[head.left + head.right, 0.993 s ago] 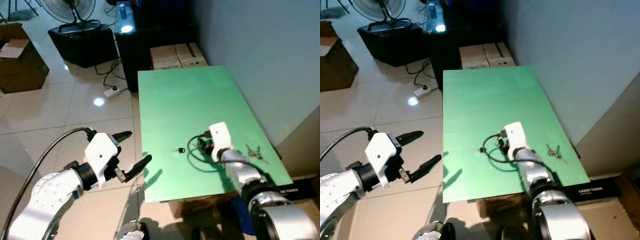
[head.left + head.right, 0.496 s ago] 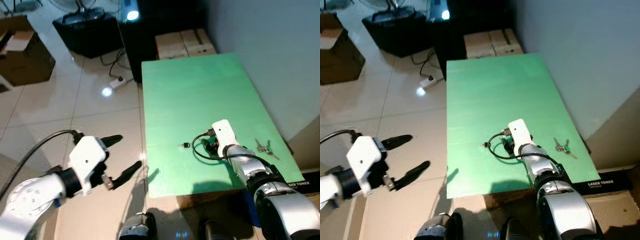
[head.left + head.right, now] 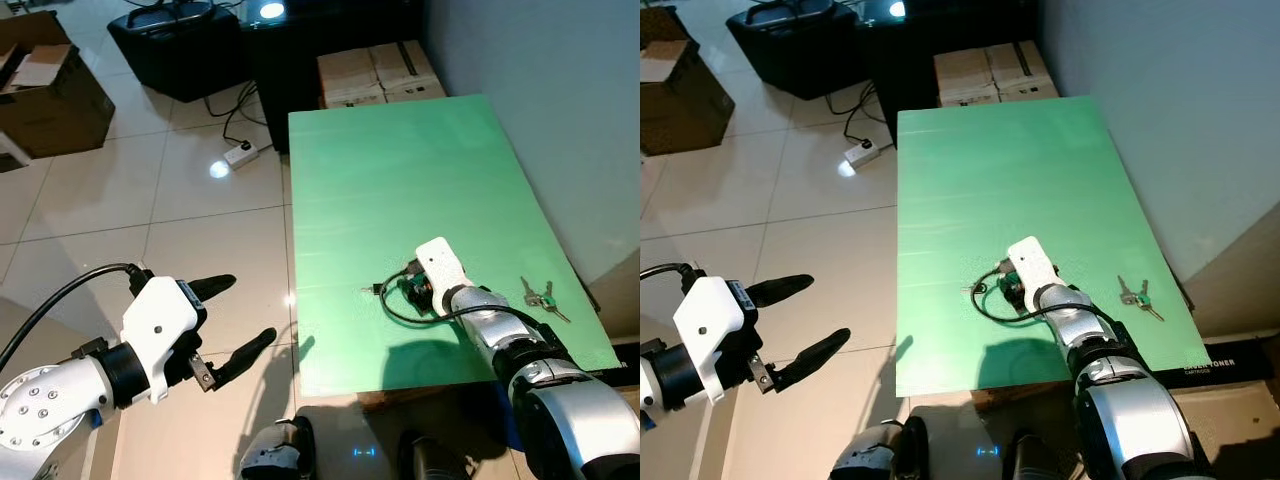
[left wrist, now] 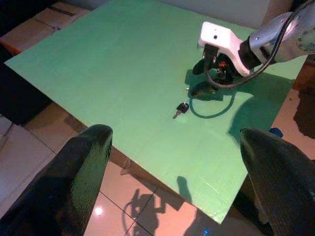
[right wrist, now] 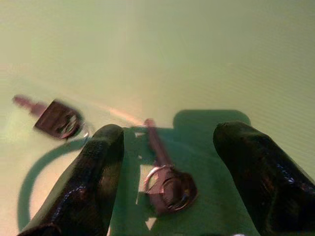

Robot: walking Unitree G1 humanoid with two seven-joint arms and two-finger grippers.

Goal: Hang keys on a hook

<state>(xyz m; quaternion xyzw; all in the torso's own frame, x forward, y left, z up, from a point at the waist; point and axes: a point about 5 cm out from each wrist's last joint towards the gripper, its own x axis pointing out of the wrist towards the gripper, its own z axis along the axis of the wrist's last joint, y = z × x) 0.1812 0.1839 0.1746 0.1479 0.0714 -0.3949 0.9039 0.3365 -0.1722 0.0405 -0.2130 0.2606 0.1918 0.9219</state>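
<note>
While a black-headed key (image 5: 166,186) is lying on the green table (image 3: 400,180) between its spread fingers (image 5: 96,167), the right gripper (image 3: 412,290) is hovering low, suggesting the pick-up step; closing on the key comes next. A second black key (image 4: 181,108) is resting just beside, and a key bunch (image 3: 540,297) near the table's right edge. The left gripper (image 3: 225,320) is idling wide over floor tiles (image 3: 150,200). Since the earlier frame, the camera has shifted, the scene otherwise matching.
</note>
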